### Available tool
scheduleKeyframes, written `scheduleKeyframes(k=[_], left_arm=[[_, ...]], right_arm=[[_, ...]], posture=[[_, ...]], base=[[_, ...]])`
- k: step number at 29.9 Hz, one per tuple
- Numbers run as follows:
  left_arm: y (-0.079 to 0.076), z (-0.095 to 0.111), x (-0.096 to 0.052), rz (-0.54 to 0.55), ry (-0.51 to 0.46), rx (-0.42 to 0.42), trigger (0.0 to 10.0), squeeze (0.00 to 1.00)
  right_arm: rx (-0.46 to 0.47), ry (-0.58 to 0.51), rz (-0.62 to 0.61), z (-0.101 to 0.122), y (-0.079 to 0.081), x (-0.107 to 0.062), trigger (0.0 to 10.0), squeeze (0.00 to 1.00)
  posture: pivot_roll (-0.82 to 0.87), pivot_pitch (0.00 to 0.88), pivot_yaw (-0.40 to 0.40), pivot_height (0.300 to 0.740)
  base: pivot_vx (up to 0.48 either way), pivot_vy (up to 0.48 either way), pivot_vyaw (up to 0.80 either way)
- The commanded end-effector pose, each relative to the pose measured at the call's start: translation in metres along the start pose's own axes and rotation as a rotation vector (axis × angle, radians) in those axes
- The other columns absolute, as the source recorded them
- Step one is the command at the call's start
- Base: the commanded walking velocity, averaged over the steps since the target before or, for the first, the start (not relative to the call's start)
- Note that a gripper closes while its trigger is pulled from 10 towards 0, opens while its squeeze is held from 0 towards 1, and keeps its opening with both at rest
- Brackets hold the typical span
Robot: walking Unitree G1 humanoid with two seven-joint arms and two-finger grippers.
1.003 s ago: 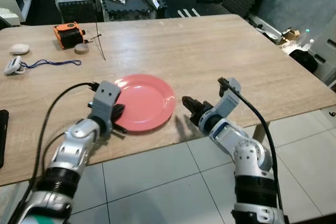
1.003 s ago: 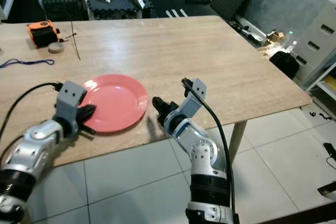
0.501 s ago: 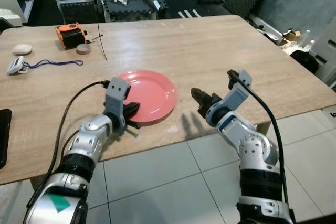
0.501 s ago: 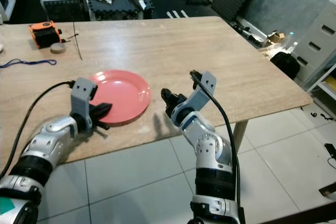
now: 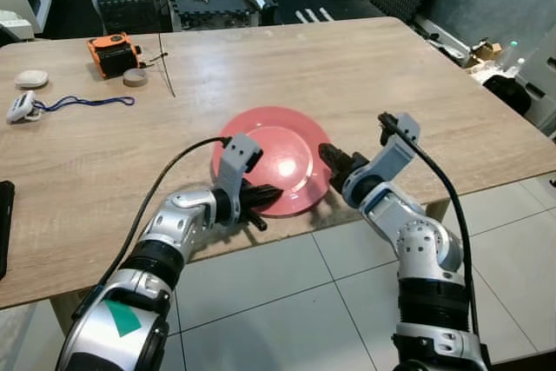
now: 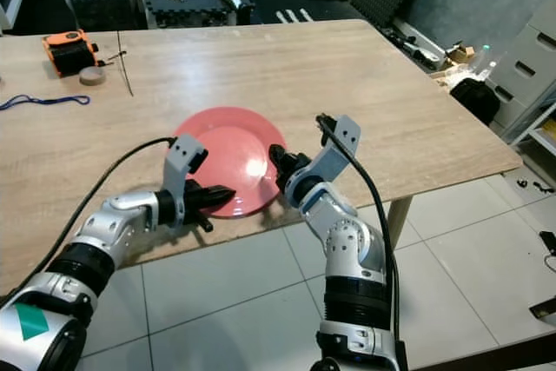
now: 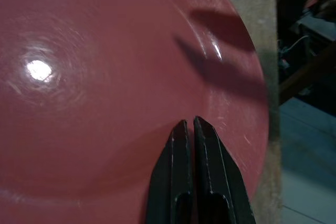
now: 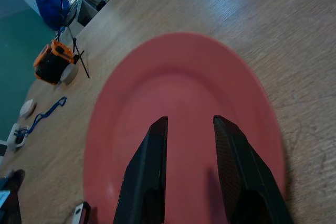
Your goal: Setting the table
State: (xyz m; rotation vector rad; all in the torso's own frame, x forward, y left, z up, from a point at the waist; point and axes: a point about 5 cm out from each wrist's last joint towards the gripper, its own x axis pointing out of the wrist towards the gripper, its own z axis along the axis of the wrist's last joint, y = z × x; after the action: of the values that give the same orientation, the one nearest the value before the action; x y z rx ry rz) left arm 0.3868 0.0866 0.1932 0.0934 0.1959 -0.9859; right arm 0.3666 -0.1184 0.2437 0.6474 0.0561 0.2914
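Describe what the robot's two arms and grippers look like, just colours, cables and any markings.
Both arms are silver metal with black ribbed joint bands. Each wrist carries a grey box-shaped camera mount with a black cable trailing back along the arm. The left gripper and right gripper each have two long, tapered black fingers. The left arm's upper segment bears a green marking.

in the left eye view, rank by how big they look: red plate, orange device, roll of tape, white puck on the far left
1. red plate, by far the largest.
2. orange device.
3. white puck and roll of tape: they look about alike, so no ranking between them.

The plate lies nearest the camera, which adds to its apparent size.
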Motion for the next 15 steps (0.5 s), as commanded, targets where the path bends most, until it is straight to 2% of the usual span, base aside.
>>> scheduleKeyframes(k=[1,4,6,7,8,9,12,14,15], left_arm=[[-0.006,-0.027,0.002,-0.033,0.104,-0.056,10.0,0.0],[-0.007,-0.031,0.001,-0.043,0.114,-0.064,10.0,0.0],[-0.009,-0.044,-0.005,-0.061,0.141,-0.078,10.0,0.0],[-0.009,-0.044,-0.005,-0.061,0.141,-0.078,10.0,0.0],[-0.011,-0.057,-0.01,-0.062,0.169,-0.09,10.0,0.0],[-0.011,-0.061,-0.012,-0.055,0.175,-0.097,10.0,0.0],[-0.011,-0.063,-0.013,-0.052,0.175,-0.107,10.0,0.0],[-0.01,-0.064,-0.013,-0.049,0.172,-0.111,10.0,0.0],[-0.01,-0.064,-0.013,-0.049,0.172,-0.111,10.0,0.0]], right_arm=[[-0.001,-0.013,-0.015,0.004,-0.002,0.001,10.0,0.0],[-0.005,-0.03,-0.024,0.007,-0.004,0.001,10.0,0.0],[-0.03,-0.078,-0.046,0.018,-0.007,0.001,10.0,0.0],[-0.03,-0.078,-0.046,0.018,-0.007,0.001,10.0,0.0],[-0.056,-0.139,-0.058,0.031,-0.008,0.0,10.0,0.0],[-0.068,-0.163,-0.063,0.036,-0.009,0.0,10.0,0.0],[-0.074,-0.181,-0.067,0.04,-0.01,0.0,10.0,0.0],[-0.134,-0.195,-0.095,0.046,-0.018,-0.001,10.0,0.0],[-0.134,-0.195,-0.095,0.046,-0.018,-0.001,10.0,0.0]], posture=[[-0.09,0.257,0.018,0.74],[-0.09,0.256,0.019,0.74],[-0.09,0.255,0.018,0.74],[-0.09,0.255,0.018,0.74],[-0.09,0.253,0.008,0.74],[-0.09,0.253,0.008,0.74],[-0.09,0.252,0.006,0.74],[-0.1,0.25,0.004,0.74],[-0.1,0.25,0.004,0.74]], base=[[0.0,0.0,0.0],[0.0,0.0,0.0],[0.0,0.0,0.0],[0.0,0.0,0.0],[0.0,0.0,0.0],[0.0,0.0,0.0],[0.0,0.0,0.0],[0.0,0.0,0.0],[0.0,0.0,0.0]])
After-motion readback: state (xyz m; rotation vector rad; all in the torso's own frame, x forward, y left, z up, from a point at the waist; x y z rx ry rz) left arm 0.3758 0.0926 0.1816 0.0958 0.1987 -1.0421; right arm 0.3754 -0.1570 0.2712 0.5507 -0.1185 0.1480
